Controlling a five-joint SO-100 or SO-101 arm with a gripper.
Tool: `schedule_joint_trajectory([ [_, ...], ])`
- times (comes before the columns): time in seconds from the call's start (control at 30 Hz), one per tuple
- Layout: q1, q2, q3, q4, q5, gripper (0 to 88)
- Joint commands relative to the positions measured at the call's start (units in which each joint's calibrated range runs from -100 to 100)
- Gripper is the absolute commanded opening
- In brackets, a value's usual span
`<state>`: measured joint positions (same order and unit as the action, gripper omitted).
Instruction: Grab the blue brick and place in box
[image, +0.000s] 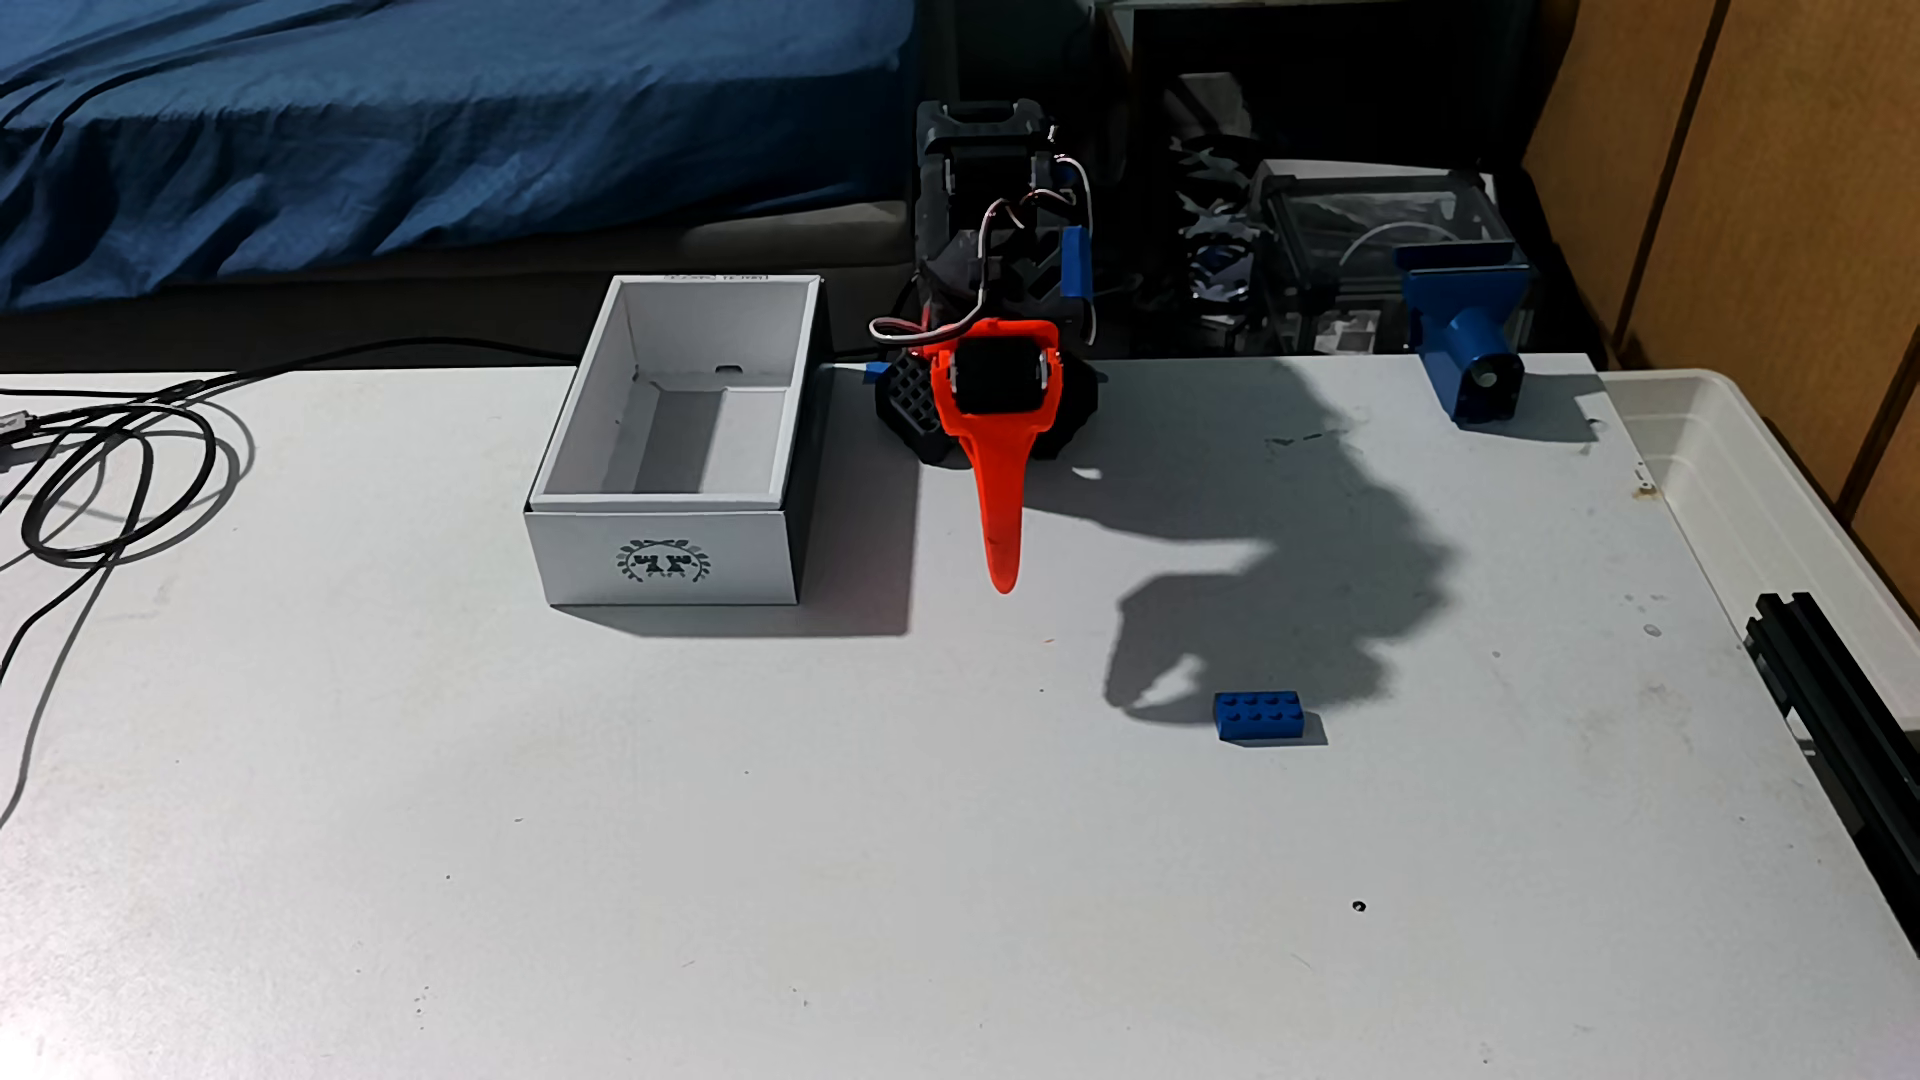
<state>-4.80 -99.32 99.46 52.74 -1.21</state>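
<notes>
Across the frame in the fixed view we see the white worktop (727, 831), with the blue bedding (416, 125) beyond its far edge. Toward the far left part of the worktop stands the box (665, 556), open-topped and apparently empty, its wreath emblem facing the near edge. Just right of the box, by the far edge, the black arm (987, 239) folds down and carries the gripper (1003, 561), whose orange finger points at the near edge. We see one finger only; the other lies behind it, so we cannot tell how wide the jaws stand, and nothing visible is held between them. A blue bracket (1470, 332) sits at the far right corner; a black cable (114, 478) loops by the left edge. Smallest, the blue brick (1259, 717) lies flat, studs up, right of centre, well apart from gripper and box. We judge the task barely begun: reach, grasp, carry and release all remain. The arm's base is lost in dark clutter.
</notes>
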Motion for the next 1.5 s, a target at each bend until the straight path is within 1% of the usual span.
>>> schedule_joint_trajectory([
  [0.0,0.3,-0.6,-0.2,0.1,0.2,0.9],
  [0.07,1.0,-0.6,-0.2,0.1,0.2,0.9],
  [0.17,5.5,-0.4,-1.9,1.3,0.6,1.0],
  [0.3,12.6,-0.3,-11.4,7.4,6.7,1.0],
  [0.33,13.9,-0.3,-14.5,8.3,7.4,1.1],
  [0.53,19.9,0.6,-32.6,13.0,7.7,1.2],
  [0.7,22.6,12.7,-46.4,15.6,7.7,1.2],
  [0.97,22.0,44.5,-75.8,25.0,7.1,1.0],
  [1.07,18.2,55.1,-85.4,31.2,7.0,1.2],
  [1.13,15.9,61.8,-90.8,36.1,5.3,1.0],
  [1.27,10.7,73.4,-97.5,44.0,1.5,1.2],
  [1.33,8.4,78.2,-98.7,46.5,0.5,1.1],
  [1.47,3.5,85.2,-97.4,46.7,-1.7,0.9],
])
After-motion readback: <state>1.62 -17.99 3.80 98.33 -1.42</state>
